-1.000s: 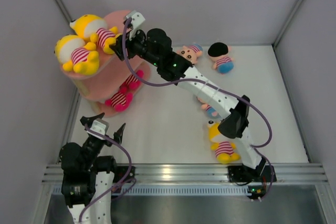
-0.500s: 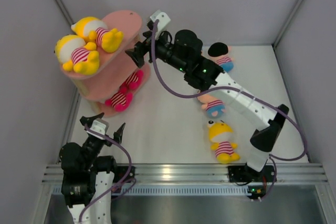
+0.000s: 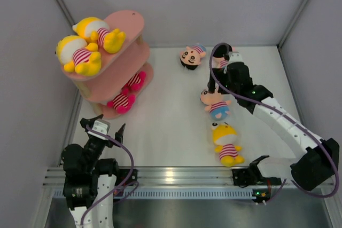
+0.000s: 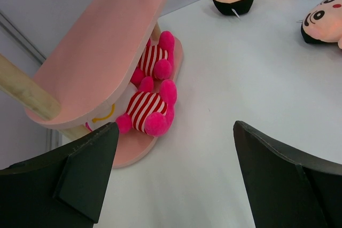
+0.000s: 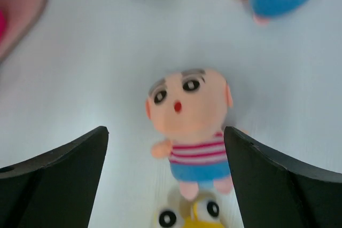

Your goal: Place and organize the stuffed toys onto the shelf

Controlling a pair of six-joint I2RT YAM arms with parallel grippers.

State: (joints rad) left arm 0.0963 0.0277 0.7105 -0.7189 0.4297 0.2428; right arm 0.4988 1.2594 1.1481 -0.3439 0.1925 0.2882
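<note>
Eight toys, one shelf (image 3: 128, 25), two sets of fingers. Shelf at the far left of the counter (image 3: 171, 126), close to the left wall, three pink tiers on short wooden posts. On the top tier: two yellow toys (image 3: 80, 54), side by side and touching, crowded toward the left end. On the bottom tier: two magenta toys (image 4: 147, 110), striped shirts showing, tucked under the middle board with legs out at the rim. Loose on the counter, well apart from the shelf: four toys. Of these, three pink-faced toys (image 3: 215, 101): one face-up near the back wall, one farther right and mostly hidden behind the right arm (image 3: 278, 118) in the top view, blue bottom plain only in the wrist views, and one face-up at mid-counter. Just beside that last one's feet, on the near side, a loose yellow toy (image 3: 227, 143), also face-up. Left fingers (image 4: 80, 180) spread wide, holding nothing, raised at the near left corner and aimed at the bottom tier and its magenta pair. Right fingers (image 5: 59, 180) spread wide as well, holding nothing, hanging over the mid-counter pink-faced toy, one finger to either side of it in the wrist view, apart from it. Right arm bent across the right half of the counter, elbow out past the near right edge.
</note>
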